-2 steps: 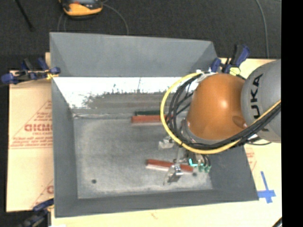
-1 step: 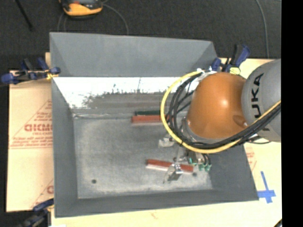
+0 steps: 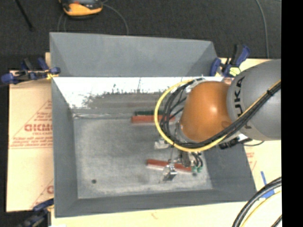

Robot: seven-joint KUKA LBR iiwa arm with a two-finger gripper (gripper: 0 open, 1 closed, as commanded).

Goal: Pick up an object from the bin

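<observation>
Red slim stick [image 3: 155, 163] lies flat on bin [image 3: 109, 150] floor, front right; gripper [image 3: 169, 172] low at its right end, likely placed for a grasp; how far open, cannot tell

Dim overall, bg near black. Bin [image 3: 94, 150] far wall: bright washed-out band w/ glare, light from above. Bin floor evenly lit. Soft highlight on orange cover [image 3: 203, 110]; shadow under arm [image 3: 258, 103].
</observation>
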